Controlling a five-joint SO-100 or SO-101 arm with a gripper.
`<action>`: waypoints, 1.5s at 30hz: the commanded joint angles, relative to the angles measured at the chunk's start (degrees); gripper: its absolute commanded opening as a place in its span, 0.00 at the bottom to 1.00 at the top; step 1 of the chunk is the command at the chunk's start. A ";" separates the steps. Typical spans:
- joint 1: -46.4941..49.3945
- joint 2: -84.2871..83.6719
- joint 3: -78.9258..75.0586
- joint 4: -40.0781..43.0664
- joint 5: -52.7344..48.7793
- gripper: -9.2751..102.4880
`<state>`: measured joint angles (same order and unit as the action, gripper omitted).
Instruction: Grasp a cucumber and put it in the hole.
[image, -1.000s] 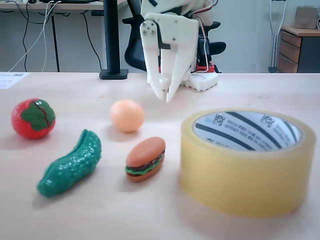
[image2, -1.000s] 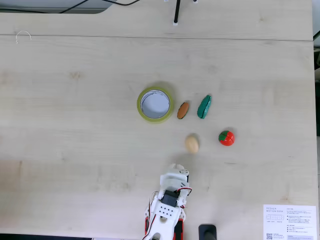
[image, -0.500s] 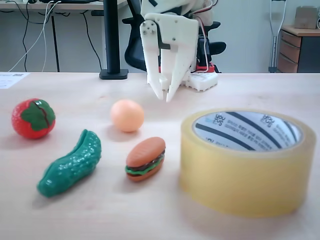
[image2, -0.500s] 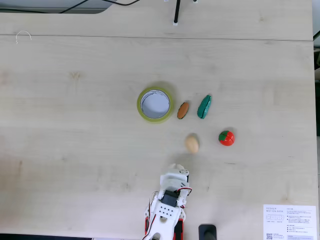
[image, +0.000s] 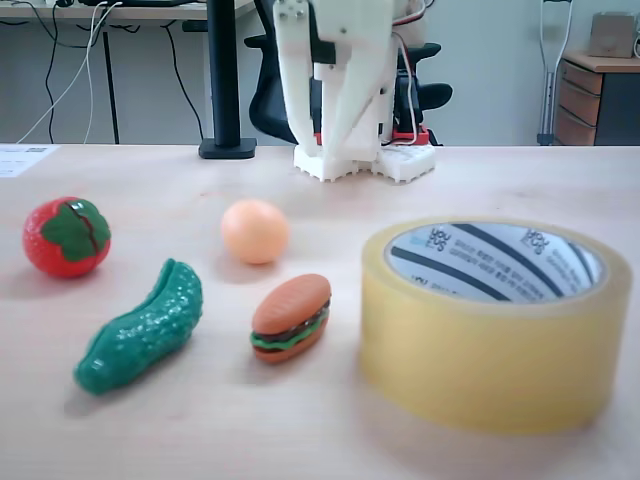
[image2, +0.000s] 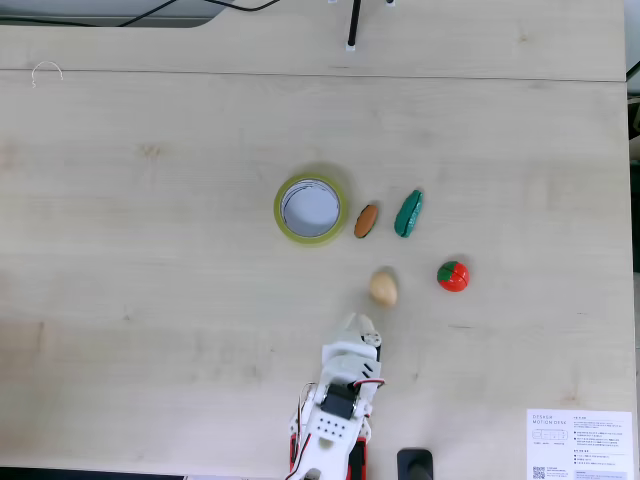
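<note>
I see the cucumber (image: 141, 330) (image2: 408, 213) lying on the bench (image2: 150, 300) just beside the burger (image: 291, 317), which sits between it and the tape roll's hole (image2: 310, 207). My tool (image2: 359, 327) hangs well apart from the cucumber, past the egg (image2: 383, 288); I cannot tell whether it is parted.

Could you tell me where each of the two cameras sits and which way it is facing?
Low fixed view: sits near table height opposite the arm, looking across the cucumber, toy burger and tape roll toward the robot's base; the gripper hangs at top centre.
High fixed view: looks straight down on the table; the arm enters from the bottom edge, gripper reaching toward the toys.
Shared: both fixed views show the cucumber, strawberry, egg-like ball and the hole.
</note>
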<state>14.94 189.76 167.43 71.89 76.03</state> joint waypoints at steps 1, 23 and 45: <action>-0.18 -16.61 -19.07 -1.67 0.53 0.08; -0.62 -87.01 -67.68 -21.45 9.40 0.08; -2.02 -110.48 -82.79 -21.45 9.40 0.08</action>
<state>13.18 79.10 90.44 52.21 80.07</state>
